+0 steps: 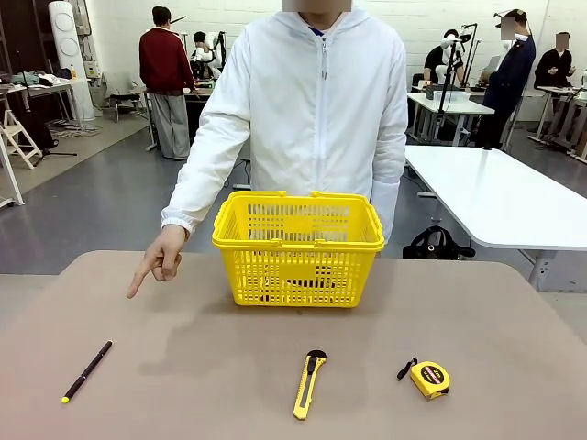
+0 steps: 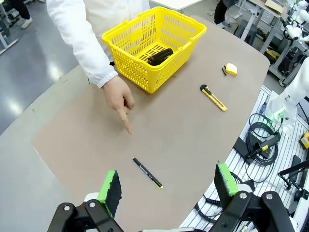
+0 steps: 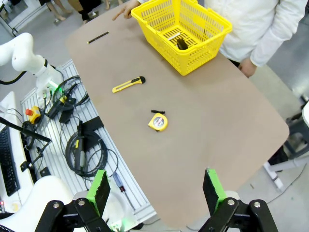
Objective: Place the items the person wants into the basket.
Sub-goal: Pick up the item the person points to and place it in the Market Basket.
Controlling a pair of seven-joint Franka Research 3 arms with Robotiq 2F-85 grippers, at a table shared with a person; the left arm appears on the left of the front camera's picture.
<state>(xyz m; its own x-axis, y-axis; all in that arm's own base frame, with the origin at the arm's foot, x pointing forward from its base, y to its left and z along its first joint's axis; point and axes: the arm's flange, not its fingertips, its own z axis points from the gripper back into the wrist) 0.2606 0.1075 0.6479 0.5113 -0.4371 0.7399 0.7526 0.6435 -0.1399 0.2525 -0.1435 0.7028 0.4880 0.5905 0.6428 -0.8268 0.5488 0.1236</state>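
Observation:
A thin black pen with a yellow tip (image 1: 86, 371) (image 2: 147, 172) (image 3: 98, 37) lies on the table's near left. The person in a white jacket (image 1: 312, 101) points a finger (image 1: 147, 272) (image 2: 124, 120) down toward it from above. The yellow basket (image 1: 298, 247) (image 2: 154, 46) (image 3: 181, 31) stands at the far middle with a dark object inside (image 2: 160, 56) (image 3: 181, 44). My left gripper (image 2: 166, 186) hangs open high up, off to the near left of the pen. My right gripper (image 3: 157, 191) is open too, high over the table's near right edge.
A yellow-and-black utility knife (image 1: 309, 383) (image 2: 213, 97) (image 3: 128, 84) lies at the near middle. A yellow tape measure (image 1: 427, 377) (image 2: 231, 69) (image 3: 158, 121) sits to its right. Cables and gear (image 3: 82, 145) lie on the bench beside the table.

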